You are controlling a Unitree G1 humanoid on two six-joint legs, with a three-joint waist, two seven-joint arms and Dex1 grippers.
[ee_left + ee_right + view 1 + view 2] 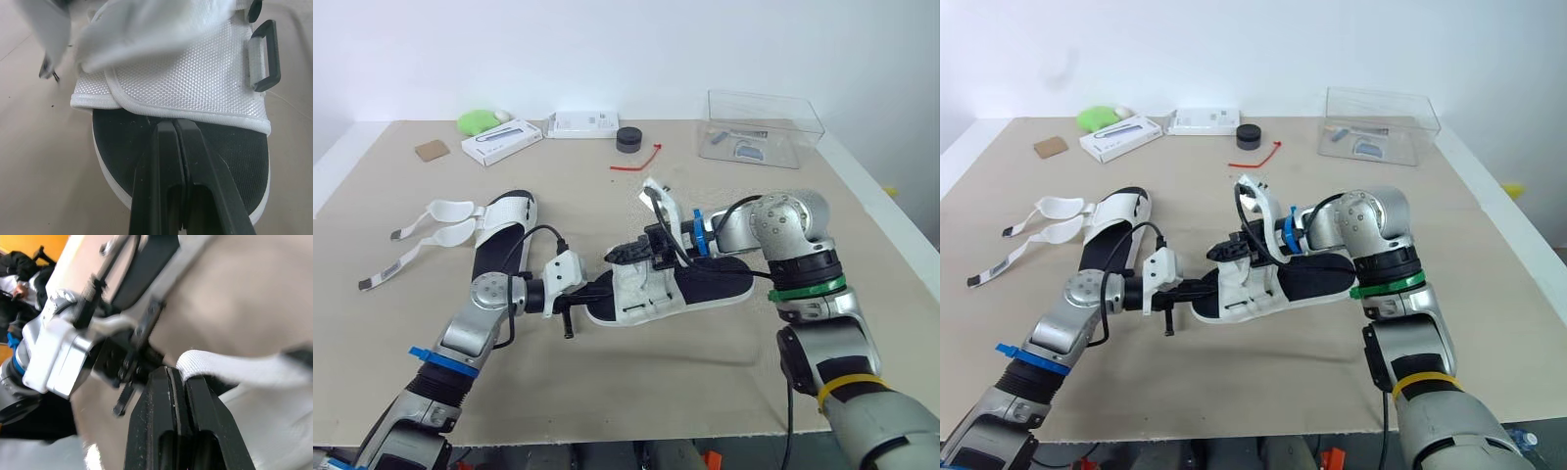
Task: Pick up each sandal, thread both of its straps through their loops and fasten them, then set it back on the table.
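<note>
My right gripper (173, 373) clamps the strap (230, 366), my left gripper (175, 125) presses on the toe of the sandal (710, 284); if I tug unevenly, the strap may slip short of its loop (266, 56)

Left arm (460, 338) reaches inward, forearm about level; the left tool (178, 125) has its fingers pressed together. Right arm (808, 284) bends sharply at the elbow, forearm turned leftward; the right tool (176, 372) pinches a strap (230, 367). The tools point at each other, close together.
</note>
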